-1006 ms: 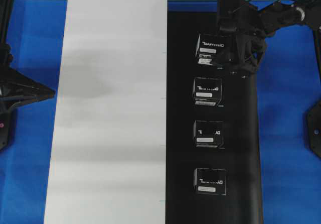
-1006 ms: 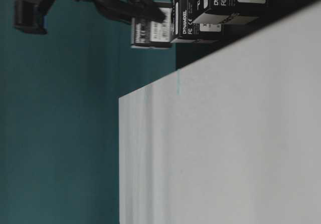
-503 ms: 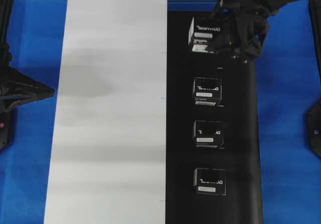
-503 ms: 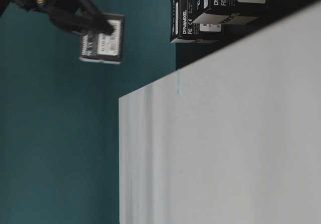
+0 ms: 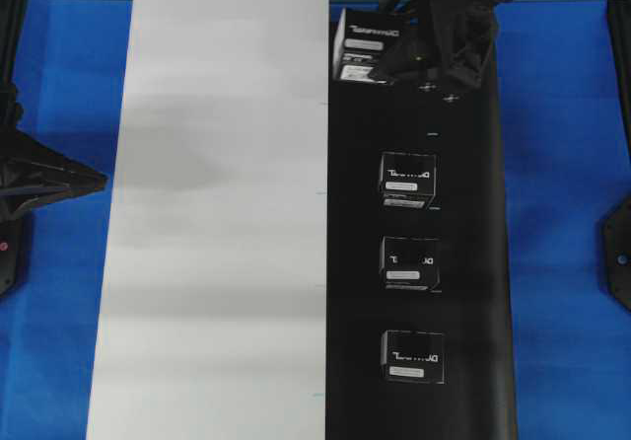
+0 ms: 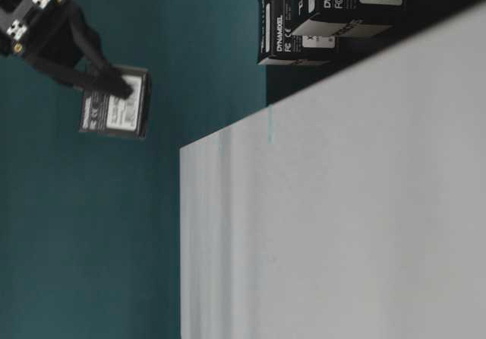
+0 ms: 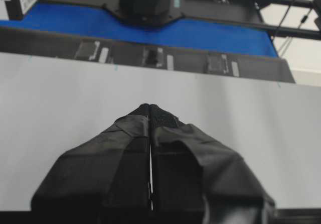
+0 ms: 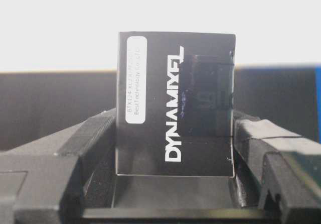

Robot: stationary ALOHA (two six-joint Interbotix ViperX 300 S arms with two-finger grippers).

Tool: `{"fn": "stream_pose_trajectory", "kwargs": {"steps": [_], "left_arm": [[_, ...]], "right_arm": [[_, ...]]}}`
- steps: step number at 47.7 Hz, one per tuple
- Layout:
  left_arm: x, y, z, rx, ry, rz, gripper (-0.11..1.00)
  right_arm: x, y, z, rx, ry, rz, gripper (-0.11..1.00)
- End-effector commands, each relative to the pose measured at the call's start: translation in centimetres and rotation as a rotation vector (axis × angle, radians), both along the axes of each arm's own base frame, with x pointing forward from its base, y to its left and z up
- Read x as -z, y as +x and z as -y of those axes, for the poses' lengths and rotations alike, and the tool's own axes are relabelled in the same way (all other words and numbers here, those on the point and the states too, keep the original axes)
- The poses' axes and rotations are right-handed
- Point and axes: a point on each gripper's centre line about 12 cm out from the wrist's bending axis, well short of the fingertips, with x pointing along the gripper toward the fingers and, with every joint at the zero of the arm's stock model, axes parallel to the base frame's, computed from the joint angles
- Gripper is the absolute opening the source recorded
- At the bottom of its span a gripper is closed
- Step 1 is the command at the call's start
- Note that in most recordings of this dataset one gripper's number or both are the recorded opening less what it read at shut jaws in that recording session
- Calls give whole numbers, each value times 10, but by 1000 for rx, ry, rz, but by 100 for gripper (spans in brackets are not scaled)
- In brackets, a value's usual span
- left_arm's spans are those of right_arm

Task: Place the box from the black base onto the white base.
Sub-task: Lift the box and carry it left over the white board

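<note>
My right gripper (image 5: pixel 394 55) is shut on the box (image 5: pixel 360 40), a small black carton with white lettering and a white label. In the overhead view it hangs over the far end of the black base (image 5: pixel 473 262), just right of the seam with the white base (image 5: pixel 217 213). The table-level view shows the box (image 6: pixel 115 102) in the air, clear of any surface. The right wrist view has the box (image 8: pixel 175 83) upright between the two fingers (image 8: pixel 95 138). My left gripper (image 7: pixel 150 108) is shut on nothing, high up just outside the white base's left edge (image 5: pixel 94 179).
Three look-alike boxes stay in a row on the black base: far (image 5: pixel 407 180), middle (image 5: pixel 409 262) and near (image 5: pixel 413 355). The white base carries nothing. Blue table (image 5: pixel 562 213) flanks both bases, with arm mounts (image 5: pixel 621 253) at the outer edges.
My right gripper has lifted the far box off the black base and carried it leftward toward the white base. The other boxes and the left arm have not moved.
</note>
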Motion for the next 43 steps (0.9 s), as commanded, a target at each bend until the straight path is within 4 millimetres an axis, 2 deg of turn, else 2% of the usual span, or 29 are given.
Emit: {"fn": "stream_pose_trajectory", "kwargs": {"steps": [1,9,22,43], "left_arm": [[-11,2,0,0,2,25,-5],[-11,2,0,0,3,25,-5],[-9,1,0,0,5,6,-5],[-8,1,0,0,5,3,-5]], "right_arm": [[-10,10,-3,-17,-8,23,58],[-12,22,-3,-36,5,15,58],[-1,44,-5,-47,27,-17,58],[17,55,-1,-23,18,-75,58]]}}
